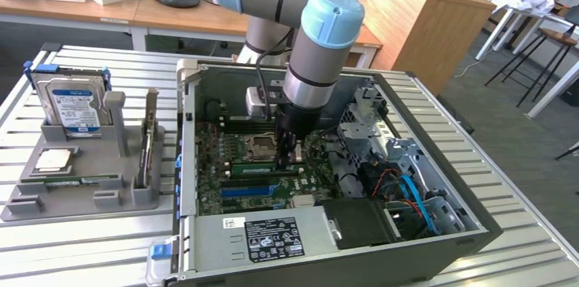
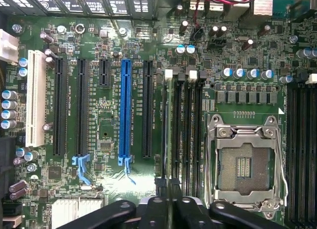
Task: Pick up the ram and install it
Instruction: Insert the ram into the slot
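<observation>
Exterior view, frame centre: the arm (image 1: pixel 312 63) reaches into the open computer case (image 1: pixel 407 254). The fingers (image 2: pixel 154 211) are clenched on the ram (image 2: pixel 167 154), edge-on in a slot of the motherboard (image 2: pixel 111 110).

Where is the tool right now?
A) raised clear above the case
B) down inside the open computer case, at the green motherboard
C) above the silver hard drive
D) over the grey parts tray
B: the tool reaches down into the open dark computer case, its tip at the green motherboard, close to the long black memory slots.
</observation>
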